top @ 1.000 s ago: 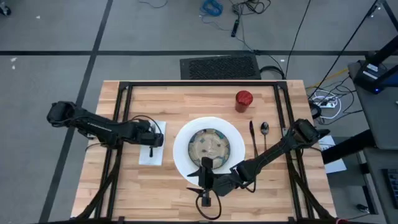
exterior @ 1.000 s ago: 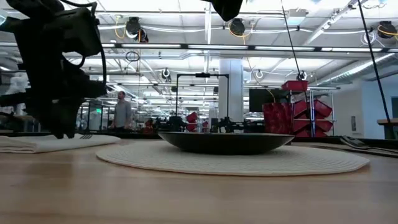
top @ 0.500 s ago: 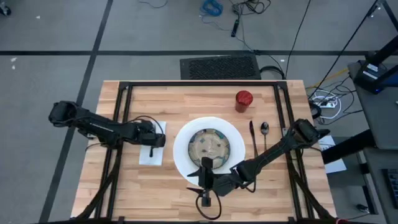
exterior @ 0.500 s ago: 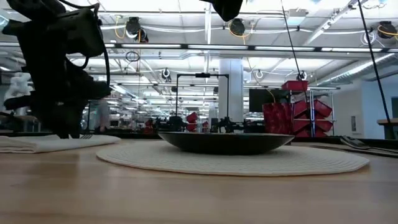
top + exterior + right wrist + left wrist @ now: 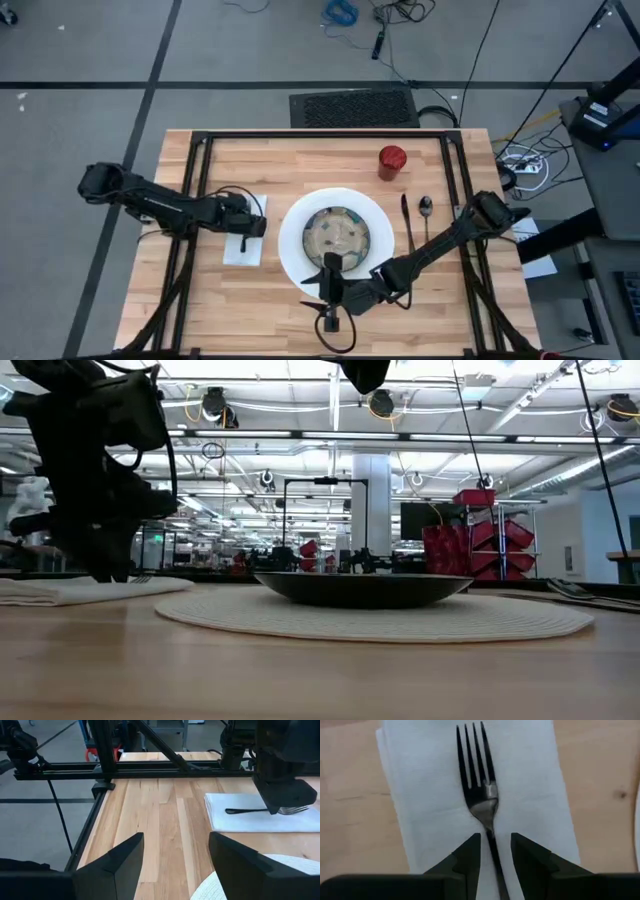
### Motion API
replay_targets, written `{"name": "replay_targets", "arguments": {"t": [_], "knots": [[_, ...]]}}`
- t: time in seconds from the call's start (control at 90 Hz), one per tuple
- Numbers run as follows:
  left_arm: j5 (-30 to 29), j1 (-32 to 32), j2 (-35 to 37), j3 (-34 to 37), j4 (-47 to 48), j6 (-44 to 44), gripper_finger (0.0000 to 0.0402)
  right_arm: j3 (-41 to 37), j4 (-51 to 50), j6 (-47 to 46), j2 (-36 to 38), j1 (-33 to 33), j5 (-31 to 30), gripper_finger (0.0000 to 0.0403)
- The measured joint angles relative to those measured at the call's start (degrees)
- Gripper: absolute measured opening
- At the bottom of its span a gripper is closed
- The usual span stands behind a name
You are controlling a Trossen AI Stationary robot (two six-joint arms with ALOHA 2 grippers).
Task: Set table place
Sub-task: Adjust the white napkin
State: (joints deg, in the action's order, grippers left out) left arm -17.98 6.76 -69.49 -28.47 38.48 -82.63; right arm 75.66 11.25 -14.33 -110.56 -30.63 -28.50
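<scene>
A dark fork lies flat on the white napkin, left of the white placemat that carries the speckled bowl. My left gripper hangs low over the fork's handle. It is open, one finger on each side of the handle, and touches nothing. My right gripper is open and empty at the placemat's near edge. A knife and a spoon lie right of the placemat. The red cup stands beyond them on the table.
A black metal frame runs along the table's far edge, with rails down both sides. Bare wood lies at the near left and near right corners. The room behind holds racks and red bins.
In the low view my left gripper has edged a little toward the table's right above the napkin. Fork and napkin have stayed where they were.
</scene>
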Motion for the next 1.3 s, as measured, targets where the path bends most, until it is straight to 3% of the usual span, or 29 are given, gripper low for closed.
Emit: {"name": "replay_targets", "arguments": {"t": [0.622, 1.3], "knots": [[1.6, 0.0, 1.7, -1.9, 6.9, 3.9, 0.0093, 0.0, -0.5, 0.0, 0.0, -0.1, 0.0, 0.021], [0.2, 3.2, 1.7, 2.6, 7.3, -0.7, 0.0093, 0.0, -0.5, -0.5, 0.0, -0.2, 0.0, 0.021]]}}
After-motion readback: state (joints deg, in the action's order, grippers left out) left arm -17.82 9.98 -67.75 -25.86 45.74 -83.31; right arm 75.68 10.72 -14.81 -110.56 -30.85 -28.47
